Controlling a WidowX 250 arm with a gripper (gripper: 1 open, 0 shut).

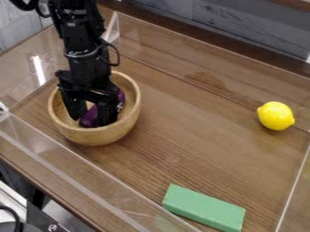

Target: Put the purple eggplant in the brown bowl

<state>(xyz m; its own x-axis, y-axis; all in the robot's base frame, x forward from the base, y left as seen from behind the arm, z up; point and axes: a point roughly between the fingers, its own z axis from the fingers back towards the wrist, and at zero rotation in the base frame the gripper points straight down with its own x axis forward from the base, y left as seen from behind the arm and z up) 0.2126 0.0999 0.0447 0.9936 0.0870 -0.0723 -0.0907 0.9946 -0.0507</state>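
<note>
Pincer (pixel 92 107) points straight down into the brown bowl (pixel 63 123) at the left of the bench (pixel 194 127), black fingers spread apart and gripping nothing. Purple eggplant (pixel 93 113) lies inside the bowl, down between the two fingers, only a patch of glossy purple showing; contact with either finger cannot be told. Bowl sits upright on the wood-grain surface, thick rim facing up. Black arm rises from the bowl toward the upper left. Green rectangular block (pixel 204 208) lies flat near the front edge, well apart from the bowl. Yellow lemon (pixel 276 116) rests alone at far right.
</note>
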